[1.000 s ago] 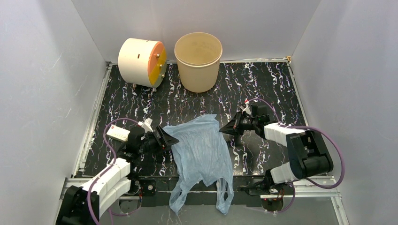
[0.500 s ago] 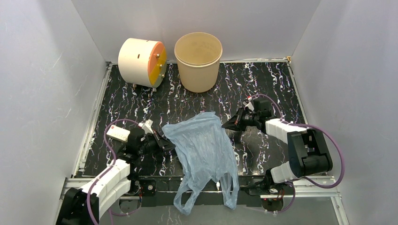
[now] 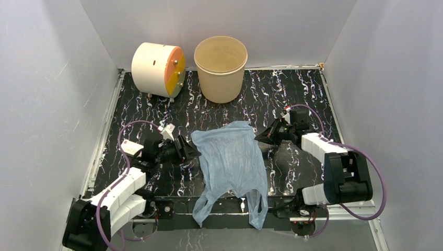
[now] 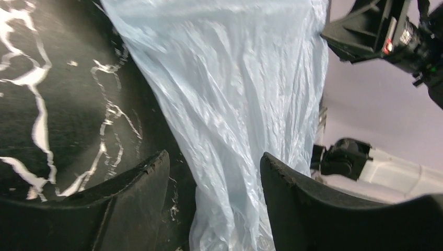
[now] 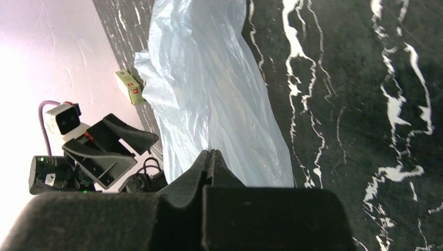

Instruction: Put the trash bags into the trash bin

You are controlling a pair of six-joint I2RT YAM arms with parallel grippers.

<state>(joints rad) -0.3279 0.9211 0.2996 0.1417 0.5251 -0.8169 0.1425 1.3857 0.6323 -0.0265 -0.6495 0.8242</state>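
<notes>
The trash bag [image 3: 230,159], thin, crinkly and pale blue, lies spread in the middle of the table, its loop handles [image 3: 256,212] hanging over the near edge. My right gripper [image 3: 258,138] is shut on the bag's right upper edge; in the right wrist view its jaws [image 5: 211,152] are pressed together against the plastic [image 5: 209,94]. My left gripper [image 3: 192,151] stands open at the bag's left edge. In the left wrist view a fold of the bag [image 4: 235,130] runs between its spread fingers [image 4: 214,156]. The tan trash bin [image 3: 220,68] stands upright at the back, apart from both grippers.
A cream drum with an orange face [image 3: 156,64] lies left of the bin. A small white card box [image 3: 130,148] sits by the left arm. Grey walls enclose the table on three sides, and a metal rail [image 3: 224,205] runs along the near edge.
The bag has slid to the right and slightly away, drawn by the right gripper as it moved right. The left gripper has barely moved.
</notes>
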